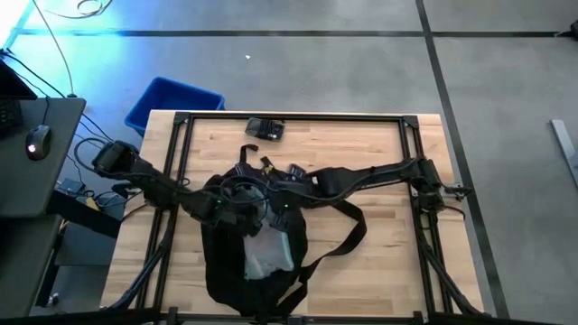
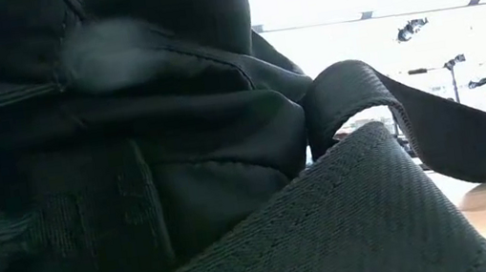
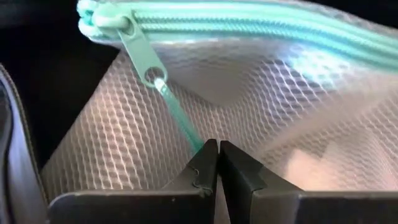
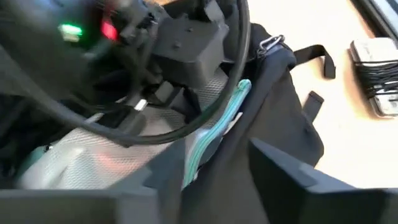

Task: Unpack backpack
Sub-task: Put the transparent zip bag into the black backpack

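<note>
Left end effector (image 3: 217, 163) pinches mesh pouch (image 3: 261, 106) — backpack (image 1: 253, 244) interior dark.

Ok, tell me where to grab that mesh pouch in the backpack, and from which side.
Judging by its pose, grip the mesh pouch by its teal zipper edge: it lies exposed at the mouth of the backpack, stiffer than the mesh. Come in through the opening, as the left gripper does, shut at the zipper pull cord. The right gripper holds nothing, open above the backpack.

No readable text, label, brand or number is showing in any view: the backpack (image 1: 244, 257) is presenting only plain black fabric, and the mesh pouch (image 3: 261, 118) is carrying no print
</note>
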Robot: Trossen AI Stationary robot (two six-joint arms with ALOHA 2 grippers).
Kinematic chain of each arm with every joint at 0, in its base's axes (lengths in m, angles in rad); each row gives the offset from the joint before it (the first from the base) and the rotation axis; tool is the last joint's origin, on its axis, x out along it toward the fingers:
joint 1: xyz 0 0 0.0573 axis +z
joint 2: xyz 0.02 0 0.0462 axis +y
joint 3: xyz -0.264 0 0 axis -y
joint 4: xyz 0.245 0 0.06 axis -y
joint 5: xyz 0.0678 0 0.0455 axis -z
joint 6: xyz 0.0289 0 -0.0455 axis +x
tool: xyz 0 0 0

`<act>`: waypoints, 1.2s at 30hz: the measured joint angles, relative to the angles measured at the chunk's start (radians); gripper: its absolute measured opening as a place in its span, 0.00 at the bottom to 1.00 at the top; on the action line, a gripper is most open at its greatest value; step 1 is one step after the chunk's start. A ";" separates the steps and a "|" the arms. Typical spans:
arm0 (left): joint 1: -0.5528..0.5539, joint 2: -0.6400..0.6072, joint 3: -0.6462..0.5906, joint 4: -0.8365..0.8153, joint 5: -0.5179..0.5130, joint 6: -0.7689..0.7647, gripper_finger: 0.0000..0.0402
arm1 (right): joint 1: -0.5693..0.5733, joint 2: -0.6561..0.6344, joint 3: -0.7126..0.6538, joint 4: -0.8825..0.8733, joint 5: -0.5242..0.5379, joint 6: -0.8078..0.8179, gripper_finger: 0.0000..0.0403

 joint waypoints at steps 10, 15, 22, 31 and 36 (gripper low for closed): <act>-0.041 0.000 0.000 -0.091 -0.009 -0.087 0.00 | -0.056 0.167 0.000 -0.081 -0.010 0.012 0.57; -0.048 0.000 0.000 -0.130 -0.023 -0.126 0.00 | -0.062 0.179 0.000 -0.075 -0.024 0.029 0.11; -0.048 0.063 0.001 -0.153 -0.054 -0.158 0.00 | -0.057 0.081 -0.001 -0.050 0.006 0.097 0.00; -0.049 0.220 0.009 -0.126 -0.088 -0.246 0.00 | -0.039 -0.005 0.002 0.154 -0.062 0.067 0.00; -0.046 0.206 0.007 -0.131 -0.078 -0.242 0.00 | -0.017 -0.001 0.000 0.174 -0.057 0.082 0.00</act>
